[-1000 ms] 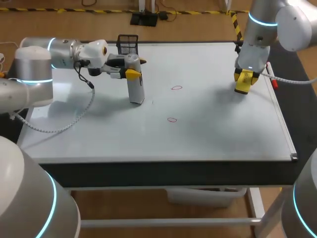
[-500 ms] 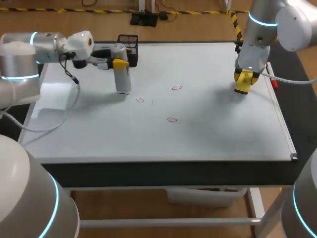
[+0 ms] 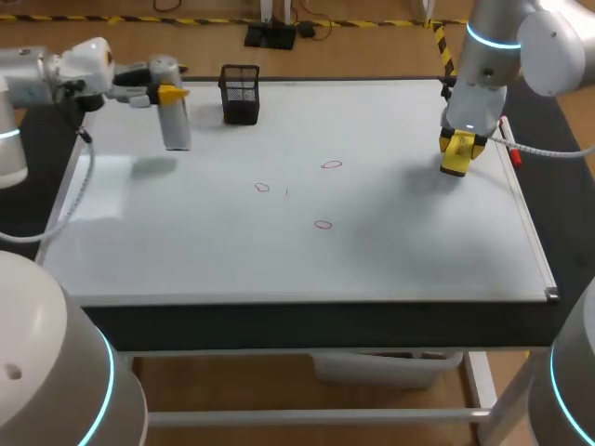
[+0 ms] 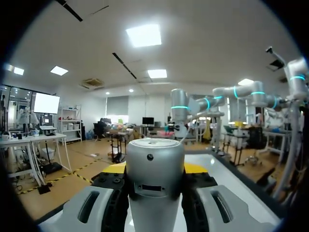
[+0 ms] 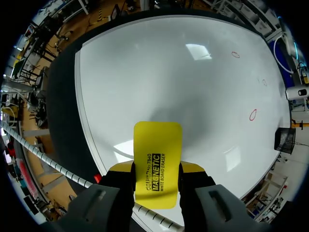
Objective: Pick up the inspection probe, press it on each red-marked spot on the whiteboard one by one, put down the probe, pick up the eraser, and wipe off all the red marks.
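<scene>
My left gripper (image 3: 170, 94) is shut on the silver cylindrical probe (image 3: 175, 119), which hangs upright above the whiteboard's (image 3: 418, 251) far left corner, left of the black mesh holder (image 3: 240, 93). In the left wrist view the probe (image 4: 154, 179) fills the space between the fingers. Three small red marks (image 3: 262, 187) (image 3: 332, 164) (image 3: 323, 224) lie uncovered mid-board. My right gripper (image 3: 460, 151) stands near the far right edge, shut on the yellow eraser (image 5: 158, 162), a little above the board (image 5: 169, 72). The red marks (image 5: 252, 114) show far to the left of it.
The black mesh holder (image 5: 285, 139) stands at the board's far edge, left of centre. A raised frame runs along the board's right edge (image 3: 530, 232). The probe's shadow (image 3: 153, 165) falls on the bare left part of the board.
My left arm has carried the probe from over the leftmost red mark back and to the left, past the mesh holder; that mark now shows. The right arm has kept still.
</scene>
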Controlling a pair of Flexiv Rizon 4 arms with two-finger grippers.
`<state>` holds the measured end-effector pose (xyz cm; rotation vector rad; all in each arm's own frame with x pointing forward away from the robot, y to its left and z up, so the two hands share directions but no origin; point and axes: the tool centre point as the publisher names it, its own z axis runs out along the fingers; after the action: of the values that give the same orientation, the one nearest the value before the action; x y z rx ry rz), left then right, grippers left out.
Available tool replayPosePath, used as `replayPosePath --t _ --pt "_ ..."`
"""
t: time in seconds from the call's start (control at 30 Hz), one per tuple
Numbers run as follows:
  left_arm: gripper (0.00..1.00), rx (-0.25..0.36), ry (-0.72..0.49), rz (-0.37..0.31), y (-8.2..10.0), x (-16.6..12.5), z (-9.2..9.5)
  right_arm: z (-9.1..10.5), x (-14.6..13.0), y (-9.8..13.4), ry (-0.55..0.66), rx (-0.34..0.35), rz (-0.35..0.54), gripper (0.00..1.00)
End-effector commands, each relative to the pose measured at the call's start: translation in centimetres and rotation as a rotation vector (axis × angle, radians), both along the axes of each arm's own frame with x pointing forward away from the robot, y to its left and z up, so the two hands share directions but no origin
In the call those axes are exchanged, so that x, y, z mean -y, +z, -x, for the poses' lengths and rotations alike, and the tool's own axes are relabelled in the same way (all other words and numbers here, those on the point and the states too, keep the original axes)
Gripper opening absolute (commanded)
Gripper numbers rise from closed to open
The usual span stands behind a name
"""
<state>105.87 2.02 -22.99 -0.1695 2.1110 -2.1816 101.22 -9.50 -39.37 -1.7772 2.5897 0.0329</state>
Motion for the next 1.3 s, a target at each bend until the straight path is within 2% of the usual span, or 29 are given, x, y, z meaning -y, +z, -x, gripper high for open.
replayPosePath --t 0.03,0.67,1.23,1.3 --pt "0.00 0.003 0.024 -0.002 0.2 -1.7 0.0 0.0 0.1 0.1 0.002 0.001 0.004 0.00" --pt "0.00 -0.005 0.102 -0.003 -1.3 -5.9 -1.6 0.0 0.1 0.1 0.002 0.001 0.004 0.00" --pt "0.00 -0.002 0.124 0.005 -0.8 -7.3 -1.5 0.0 0.1 0.1 0.002 0.001 0.004 0.00" --pt "0.00 -0.002 0.124 0.005 -0.8 -7.3 -1.5 -0.2 -0.6 0.3 0.011 -0.001 0.008 0.00"
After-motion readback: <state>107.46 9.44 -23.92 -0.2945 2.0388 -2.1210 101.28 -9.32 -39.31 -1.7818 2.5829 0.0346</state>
